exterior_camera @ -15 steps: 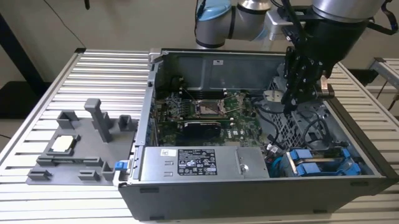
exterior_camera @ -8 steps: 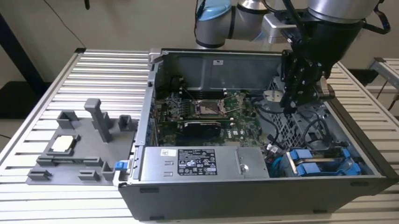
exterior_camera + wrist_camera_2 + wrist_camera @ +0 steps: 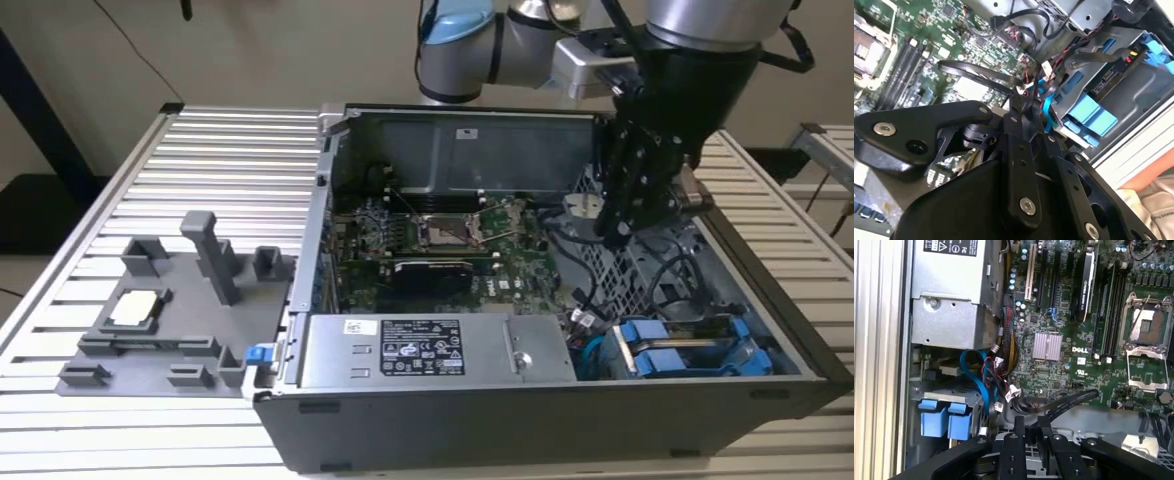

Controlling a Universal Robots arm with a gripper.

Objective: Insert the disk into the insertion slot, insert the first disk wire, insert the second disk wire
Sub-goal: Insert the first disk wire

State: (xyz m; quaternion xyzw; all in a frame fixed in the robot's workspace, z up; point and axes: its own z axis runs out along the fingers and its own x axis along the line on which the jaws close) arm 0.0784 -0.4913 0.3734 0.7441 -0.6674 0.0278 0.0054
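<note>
The gripper (image 3: 1026,427) hangs over black cables (image 3: 1064,405) beside the green motherboard (image 3: 1079,340) and blue drive-cage clips (image 3: 946,417).

Robotics lab bench, slatted aluminium table (image 3: 214,150), open computer case (image 3: 561,400), grey fixture tray (image 3: 147,340), robot arm (image 3: 481,45) overhead

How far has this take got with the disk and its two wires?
Done, it seems: the disk sits in the insertion slot, blue carrier tabs showing. In hand: the claw hovers over the loose black cables beside the drive cage; whether it grips one is hidden. Left: neither wire looks plugged in, though the connectors are hard to see.
</note>
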